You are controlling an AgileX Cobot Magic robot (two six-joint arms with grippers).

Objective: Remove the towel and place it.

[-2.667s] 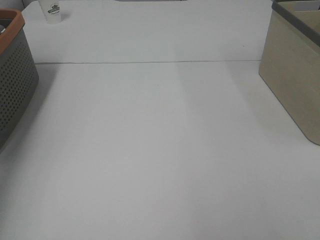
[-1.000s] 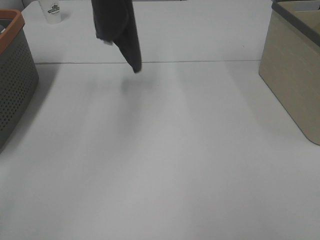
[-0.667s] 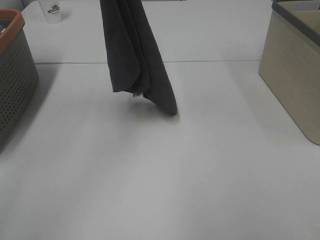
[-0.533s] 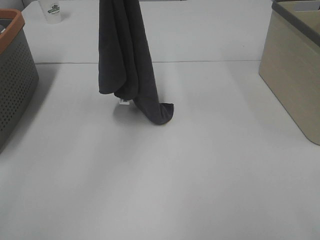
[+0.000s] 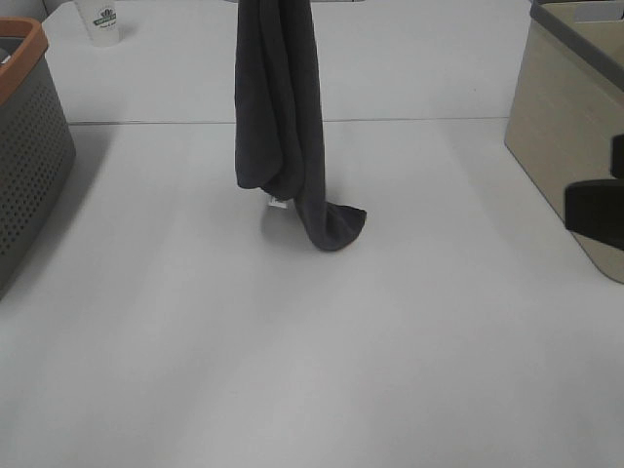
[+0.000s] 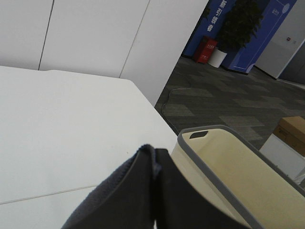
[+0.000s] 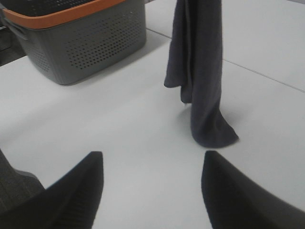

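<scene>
Where it hangs from the upper centre of the exterior view: towel (image 5: 283,117), charcoal, lower end crumpled on the counter (image 5: 292,380). Left gripper (image 6: 155,164): jaws clamped on towel. Right gripper (image 7: 148,191): jaws wide, empty.

Centre: towel (image 5: 281,107) hangs, lower tip on table (image 5: 292,370); basket (image 5: 34,156) left; bin (image 5: 570,136) right; cup (image 5: 102,21), seemingly, behind basket.

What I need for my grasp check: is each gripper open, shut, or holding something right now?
Left gripper: shut on the hanging dark charcoal-grey terry towel.
Right gripper: open, holding nothing.
</scene>
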